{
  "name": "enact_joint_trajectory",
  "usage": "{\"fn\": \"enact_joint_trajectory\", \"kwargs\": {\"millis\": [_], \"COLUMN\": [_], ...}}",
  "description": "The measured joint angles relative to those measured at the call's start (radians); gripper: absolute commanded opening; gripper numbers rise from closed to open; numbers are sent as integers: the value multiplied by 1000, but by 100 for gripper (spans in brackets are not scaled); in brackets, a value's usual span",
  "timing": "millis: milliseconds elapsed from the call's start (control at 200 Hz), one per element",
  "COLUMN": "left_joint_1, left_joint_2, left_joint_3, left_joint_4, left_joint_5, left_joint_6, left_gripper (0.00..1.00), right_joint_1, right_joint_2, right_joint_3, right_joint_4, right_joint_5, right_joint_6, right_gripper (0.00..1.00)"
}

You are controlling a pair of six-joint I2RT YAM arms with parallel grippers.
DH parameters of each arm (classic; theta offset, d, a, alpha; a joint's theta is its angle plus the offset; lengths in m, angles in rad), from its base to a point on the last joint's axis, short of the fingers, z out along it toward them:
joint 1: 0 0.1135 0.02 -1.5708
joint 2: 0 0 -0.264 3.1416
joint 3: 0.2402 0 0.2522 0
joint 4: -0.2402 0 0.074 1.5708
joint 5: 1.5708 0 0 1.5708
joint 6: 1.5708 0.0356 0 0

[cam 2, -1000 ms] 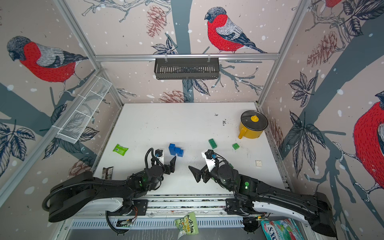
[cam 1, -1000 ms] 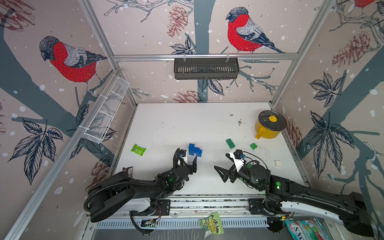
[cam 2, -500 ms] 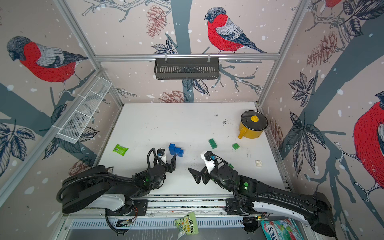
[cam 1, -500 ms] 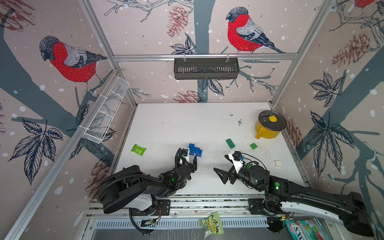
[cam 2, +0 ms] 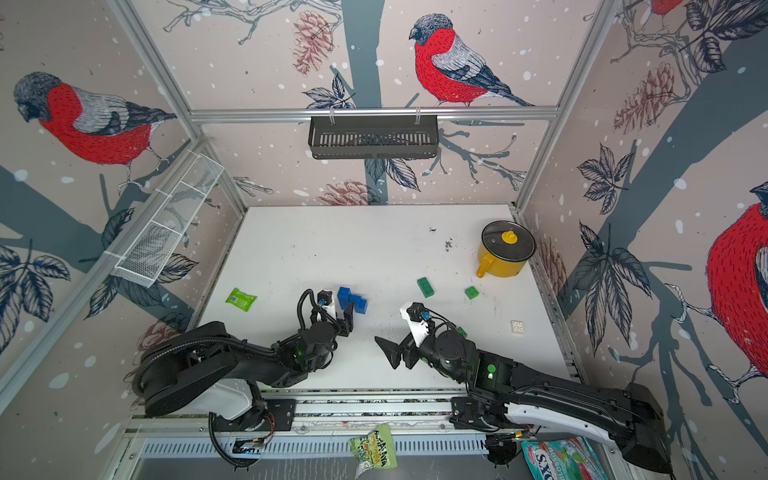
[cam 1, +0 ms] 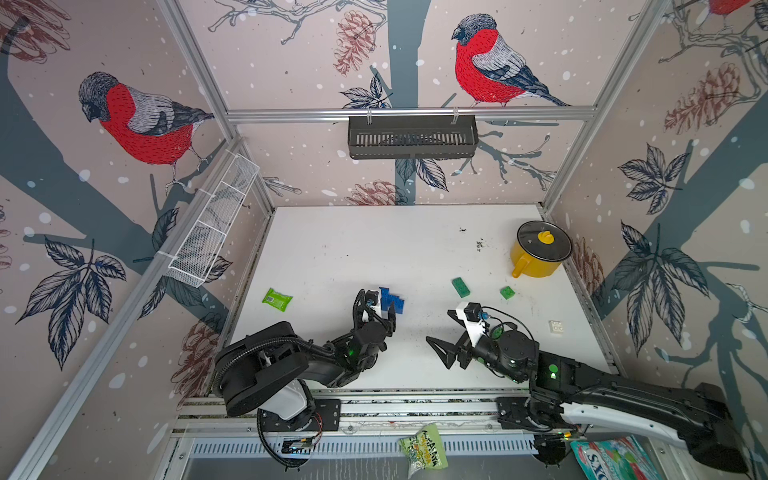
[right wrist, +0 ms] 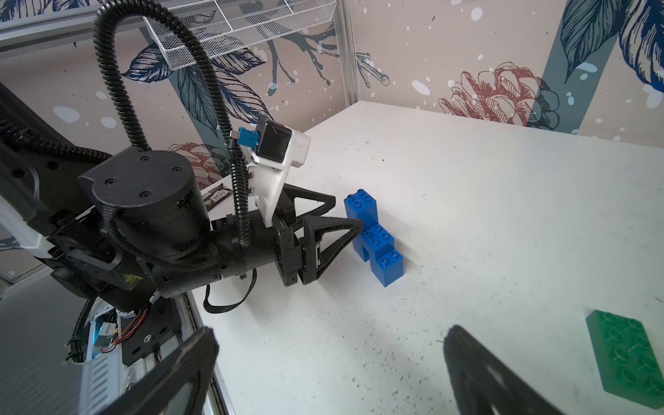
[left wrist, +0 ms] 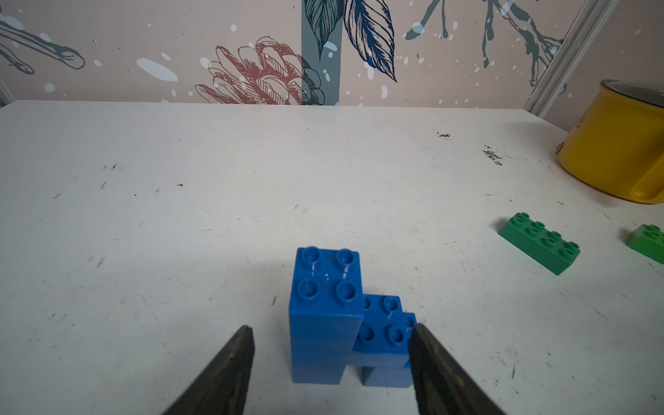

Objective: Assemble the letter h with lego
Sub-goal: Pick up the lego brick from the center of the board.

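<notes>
Blue lego build point(left wrist: 325, 316), studded plastic, stepped: tall column, lower bridging brick, short foot, gap underneath. Stands upright on white table point(left wrist: 215, 179), between the fingers of left pincer point(left wrist: 330, 327). Left pincer part open, straddling the base: one finger point(left wrist: 230, 366) clear of the column, other finger at the low brick's edge, contact not clear; no clamp seen. Right pincer point(cam 1: 439, 353) spread wide, empty, well apart from the build.

Versus a second ago: narrower gap on left pincer, left arm folded back and raised at the shoulder; build in same spot, right pincer much the same.

Counts: one blue build, brick number in it not readable. Two green loose in clear view, oblong green brick point(cam 1: 460, 287) and square green brick point(cam 1: 507, 292), both beyond right pincer, apart from each other. One white brick point(cam 1: 556, 326) off to its side. One light-green packet point(cam 1: 276, 299) out past left pincer. One yellow pot point(cam 1: 536, 259), lidded.
</notes>
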Motion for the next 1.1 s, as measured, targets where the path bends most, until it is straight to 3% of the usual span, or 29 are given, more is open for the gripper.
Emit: {"fn": "enact_joint_trajectory", "kwargs": {"millis": [1101], "left_joint_1": [34], "left_joint_2": [64], "left_joint_3": [43], "left_joint_4": [29], "left_joint_5": [42], "left_joint_6": [25], "left_gripper": [41], "right_joint_1": [8], "right_joint_2": [13], "right_joint_3": [0], "right_joint_4": [8], "right_joint_5": [-12], "right_joint_6": [-4], "right_gripper": [100]}}
